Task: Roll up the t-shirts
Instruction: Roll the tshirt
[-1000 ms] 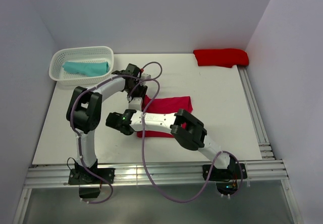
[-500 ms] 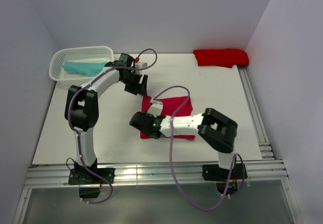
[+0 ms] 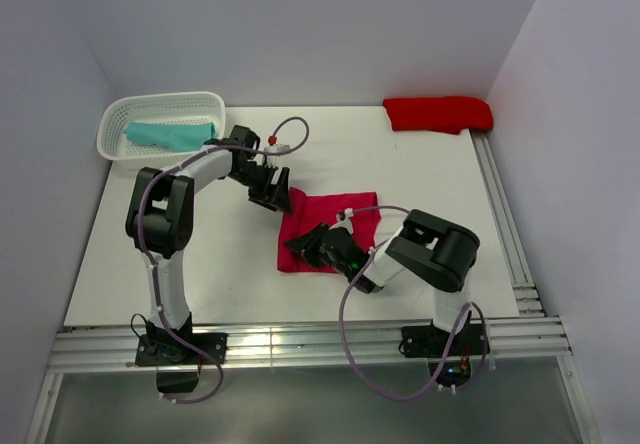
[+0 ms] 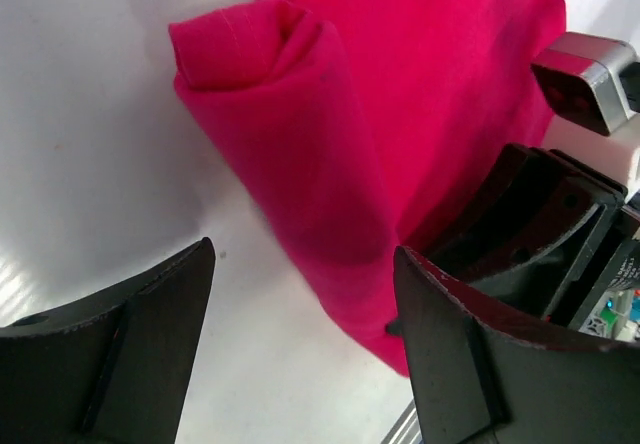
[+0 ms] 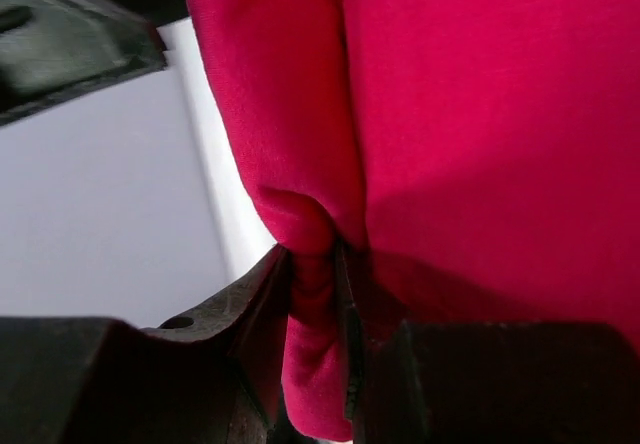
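Crimson t-shirt [image 3: 340,219] on bench [image 3: 420,164] centre, left edge rolled partway. Right claw [image 5: 318,269] pinching rolled edge's near end; left claw [image 4: 300,334] spread above far end. Rolling step in hand; next likely: left claw grips, both turn cloth rightward.

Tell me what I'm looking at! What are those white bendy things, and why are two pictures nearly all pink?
Those are two robot arms, the left arm and the right arm, bolted to a table. Each ends in a two-finger pincher called a gripper. The big picture is from a camera up above. The two pink close-ups come from little cameras on the wrists, right by the fingers. In the middle lies a crimson shirt, partly rolled along one edge. The right gripper pinches a fold of it. The left gripper is open by the rolled edge, holding nothing. A scarlet shirt sits at the far right corner, and a teal shirt lies in a white basket.
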Robot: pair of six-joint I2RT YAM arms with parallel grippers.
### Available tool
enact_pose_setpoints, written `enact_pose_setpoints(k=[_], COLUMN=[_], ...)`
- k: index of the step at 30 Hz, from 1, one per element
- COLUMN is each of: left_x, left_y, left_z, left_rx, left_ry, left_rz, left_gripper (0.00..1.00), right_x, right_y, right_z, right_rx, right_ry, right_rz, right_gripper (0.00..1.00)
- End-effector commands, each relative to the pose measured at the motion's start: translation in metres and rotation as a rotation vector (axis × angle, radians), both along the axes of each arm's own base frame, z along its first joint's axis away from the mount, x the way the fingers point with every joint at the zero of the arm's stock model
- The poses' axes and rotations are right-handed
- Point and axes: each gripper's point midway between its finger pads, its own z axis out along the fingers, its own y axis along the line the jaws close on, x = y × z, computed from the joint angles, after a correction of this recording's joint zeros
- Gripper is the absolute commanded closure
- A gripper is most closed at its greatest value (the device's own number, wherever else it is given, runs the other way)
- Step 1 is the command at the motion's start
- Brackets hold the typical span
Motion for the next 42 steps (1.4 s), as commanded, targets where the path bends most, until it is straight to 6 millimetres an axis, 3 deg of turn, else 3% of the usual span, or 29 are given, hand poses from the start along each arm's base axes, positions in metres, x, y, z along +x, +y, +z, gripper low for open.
enact_pose_setpoints(k=[1, 5, 9, 10, 11, 12, 13, 14, 15, 16, 17, 18, 19, 20, 22, 23, 24, 25, 28, 29, 30, 32, 42], left_x=[0.001, 0.005, 0.012, 0.014, 0.015, 0.015, 0.016, 0.016, 0.016, 0.018, 0.016, 0.016, 0.014, 0.013, 0.011, 0.011, 0.01, 0.009, 0.008, 0.008, 0.007, 0.007, 0.009], left_y=[-0.013, -0.015, -0.007, -0.003, 0.0, 0.003, 0.009, 0.01, 0.014, 0.018, 0.02, 0.021, 0.02, 0.022, 0.021, 0.022, 0.023, 0.021, 0.019, 0.019, 0.019, 0.017, 0.015], left_z=[-0.013, -0.021, -0.025, -0.026, -0.026, -0.027, -0.026, -0.026, -0.027, -0.026, -0.025, -0.025, -0.022, -0.023, -0.021, -0.021, -0.022, -0.021, -0.021, -0.02, -0.021, -0.02, -0.019], left_rx=[-0.083, -0.088, -0.026, 0.015, 0.039, 0.064, 0.116, 0.137, 0.167, 0.212, 0.233, 0.252, 0.265, 0.29, 0.308, 0.323, 0.335, 0.339, 0.349, 0.353, 0.364, 0.364, 0.382], left_ry=[0.002, 0.008, -0.023, -0.014, -0.021, -0.022, -0.047, -0.057, -0.063, -0.086, -0.089, -0.097, -0.108, -0.115, -0.129, -0.138, -0.138, -0.143, -0.144, -0.147, -0.147, -0.148, -0.131], left_rz=[-0.032, 0.0, 0.042, 0.087, 0.098, 0.111, 0.128, 0.134, 0.151, 0.166, 0.167, 0.171, 0.167, 0.171, 0.17, 0.176, 0.181, 0.178, 0.182, 0.184, 0.184, 0.183, 0.17], left_gripper=[0.23, 0.27, 0.39, 0.5, 0.57, 0.7, 0.77, 0.82, 0.88, 0.89, 0.9, 0.91, 0.92, 0.92, 0.92, 0.92, 0.92, 0.92, 0.92, 0.92, 0.92, 0.91, 0.9], right_x=[-0.014, -0.018, -0.019, -0.02, -0.019, -0.016, -0.02, -0.016, -0.012, -0.017, -0.009, -0.011, -0.013, -0.005, -0.013, -0.007, -0.014, -0.007, -0.014, -0.011, -0.014, -0.009, 0.006], right_y=[0.006, 0.007, 0.007, 0.004, 0.007, 0.008, 0.0, 0.007, 0.005, -0.007, 0.001, 0.001, -0.018, -0.008, -0.024, -0.014, -0.027, -0.016, -0.023, -0.01, -0.018, -0.004, 0.016], right_z=[-0.003, -0.006, -0.008, -0.019, -0.02, -0.016, -0.034, -0.019, -0.021, -0.038, -0.019, -0.018, -0.031, -0.01, -0.014, 0.004, 0.0, 0.017, 0.026, 0.039, 0.039, 0.051, 0.039], right_rx=[0.133, 0.191, 0.192, 0.14, 0.115, 0.082, -0.014, -0.027, -0.086, -0.201, -0.212, -0.272, -0.408, -0.42, -0.591, -0.602, -0.7, -0.719, -0.859, -0.87, -0.934, -0.967, -1.198], right_ry=[0.046, 0.061, 0.063, 0.082, 0.087, 0.067, 0.114, 0.087, 0.066, 0.113, 0.084, 0.069, 0.1, 0.069, 0.079, 0.053, 0.077, 0.035, 0.03, -0.007, -0.001, -0.044, -0.083], right_rz=[0.044, 0.056, 0.063, 0.064, 0.069, 0.075, 0.071, 0.075, 0.065, 0.057, 0.051, 0.061, 0.027, 0.018, 0.007, -0.004, 0.001, -0.02, -0.017, -0.026, -0.024, -0.032, -0.008], right_gripper=[0.71, 0.72, 0.72, 0.71, 0.69, 0.67, 0.6, 0.57, 0.53, 0.47, 0.45, 0.42, 0.38, 0.36, 0.33, 0.32, 0.32, 0.32, 0.32, 0.32, 0.33, 0.34, 0.41])
